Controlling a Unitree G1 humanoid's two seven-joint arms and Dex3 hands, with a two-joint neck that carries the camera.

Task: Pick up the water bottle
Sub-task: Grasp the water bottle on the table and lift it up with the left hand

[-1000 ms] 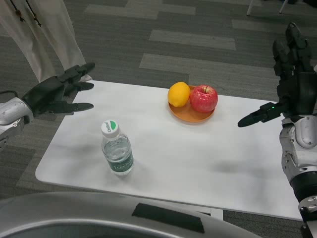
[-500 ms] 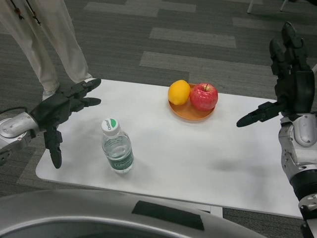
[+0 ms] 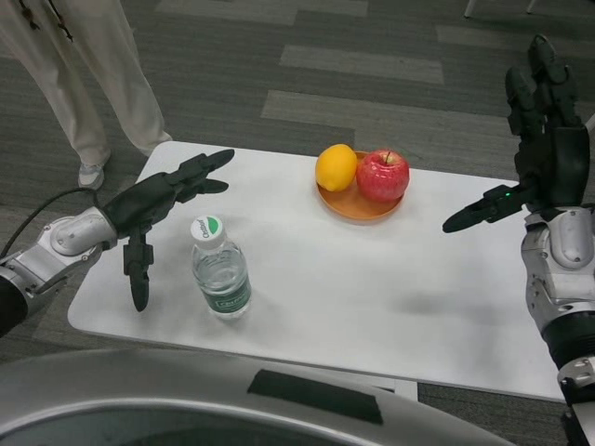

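A clear water bottle (image 3: 219, 273) with a white and green cap stands upright on the white table (image 3: 372, 288), near its front left. My left hand (image 3: 158, 206) hovers just left of the bottle, fingers spread wide, thumb pointing down beside it and the other fingers reaching past its far side. It does not touch the bottle. My right hand (image 3: 535, 153) is raised at the far right, fingers up and apart, holding nothing.
An orange plate (image 3: 358, 204) at the table's back middle carries a lemon (image 3: 336, 168) and a red apple (image 3: 382, 176). A person in light trousers (image 3: 79, 74) stands on the carpet beyond the table's left corner.
My left hand has moved right and forward over the table, closing in on the bottle from its left. The right hand has stayed in place. The view has shifted slightly.
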